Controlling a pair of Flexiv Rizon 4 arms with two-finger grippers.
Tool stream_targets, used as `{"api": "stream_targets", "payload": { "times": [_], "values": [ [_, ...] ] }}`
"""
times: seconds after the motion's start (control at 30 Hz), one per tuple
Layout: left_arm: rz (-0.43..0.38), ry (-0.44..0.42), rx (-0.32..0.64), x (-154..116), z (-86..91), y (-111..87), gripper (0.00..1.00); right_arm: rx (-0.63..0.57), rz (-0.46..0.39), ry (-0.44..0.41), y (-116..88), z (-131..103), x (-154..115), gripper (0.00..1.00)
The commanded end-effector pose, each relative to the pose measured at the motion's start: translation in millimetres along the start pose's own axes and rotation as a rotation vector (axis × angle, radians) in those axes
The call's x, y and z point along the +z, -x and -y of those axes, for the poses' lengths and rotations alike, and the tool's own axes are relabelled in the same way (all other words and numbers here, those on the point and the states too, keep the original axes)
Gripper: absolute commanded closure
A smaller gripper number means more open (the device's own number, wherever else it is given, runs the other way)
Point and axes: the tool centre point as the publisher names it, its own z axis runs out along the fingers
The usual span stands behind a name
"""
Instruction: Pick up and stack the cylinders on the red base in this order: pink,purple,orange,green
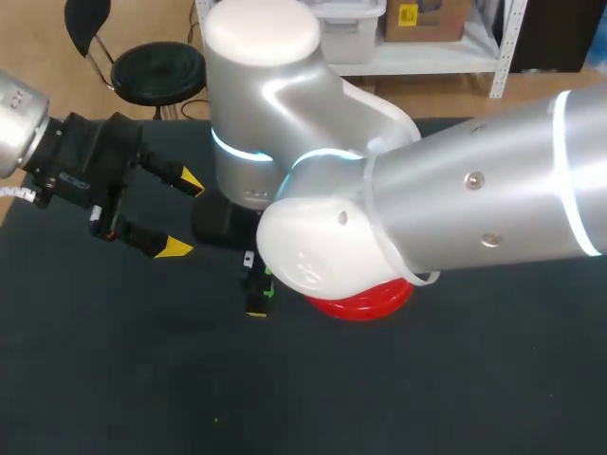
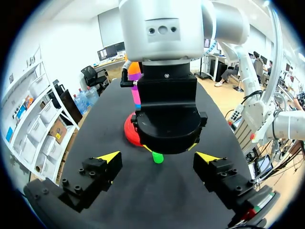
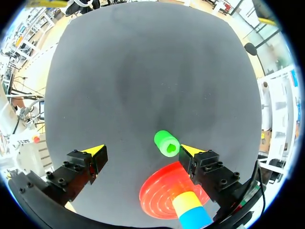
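The green cylinder (image 3: 167, 143) stands upright on the bench (image 3: 143, 71), just beside the red base (image 3: 157, 193). The right gripper (image 3: 143, 150), fingers spread, hangs directly above it. The left gripper (image 1: 182, 214), also spread, is farther off.

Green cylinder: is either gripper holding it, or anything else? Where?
Nothing is held. Both the right gripper and left gripper are open; the green cylinder stands on the table.
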Motion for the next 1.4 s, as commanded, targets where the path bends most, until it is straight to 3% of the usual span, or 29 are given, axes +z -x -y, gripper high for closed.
{"api": "stream_targets", "payload": {
  "times": [0.03, 1.4],
  "values": [
    [0.003, 0.001, 0.002, 0, -0.1, -1.3, 0.0, -0.01, -0.011, 0.004, 5, 0, 2, 0.0],
    [0.003, 0.001, 0.002, 0, -0.1, -1.3, 0.0, -0.022, -0.005, -0.009, 1, 11, 13, 0.0]
  ]
}}
